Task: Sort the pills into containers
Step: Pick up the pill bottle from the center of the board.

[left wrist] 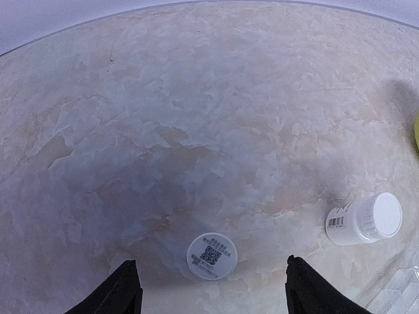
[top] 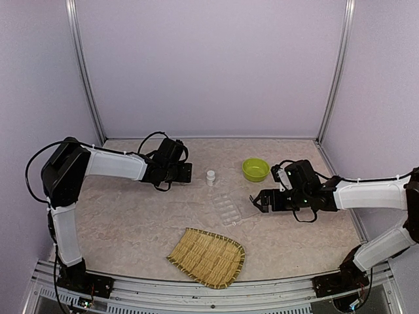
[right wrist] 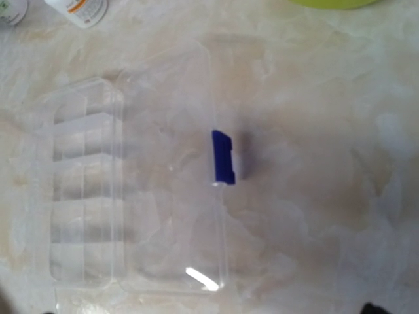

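Observation:
The clear organiser box lies open on the table, its lid folded flat. In the right wrist view its compartments are on the left and a blue latch sits on the lid's edge. No loose pills show. A white pill bottle stands behind the box and also shows in the left wrist view. My left gripper is open and empty just left of the bottle, its jaws wide over a white disc with a QR code. My right gripper is open and empty at the box's right edge.
A lime-green bowl stands behind the right gripper. A woven bamboo tray lies near the table's front edge. The enclosure's walls and metal posts close off the back and sides.

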